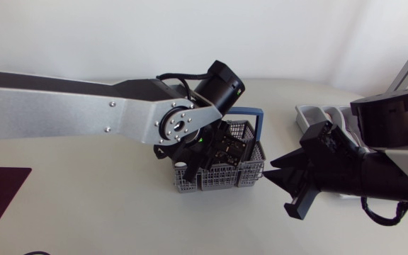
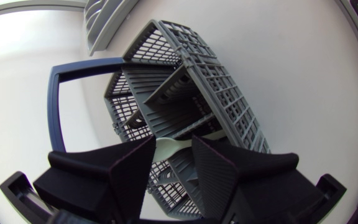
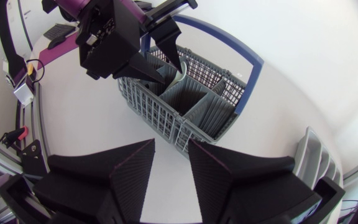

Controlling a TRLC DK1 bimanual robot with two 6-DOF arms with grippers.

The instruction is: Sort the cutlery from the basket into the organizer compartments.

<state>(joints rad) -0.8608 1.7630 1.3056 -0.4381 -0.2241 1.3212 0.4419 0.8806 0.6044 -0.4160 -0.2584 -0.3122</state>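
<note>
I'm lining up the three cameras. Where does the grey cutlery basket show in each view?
Head view: the basket sits mid-table, partly hidden under the left arm.
Left wrist view: the basket fills the middle, just ahead of that arm's open jaws.
Right wrist view: the basket stands ahead of the right arm's jaws, clear of them.
Shared landmark: its blue handle.

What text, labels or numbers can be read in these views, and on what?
None can be read.
Basket: no print visible.
Organizer: no print visible.
Left arm and right arm: no label or number legible in any view.
Table: no markings.
</note>
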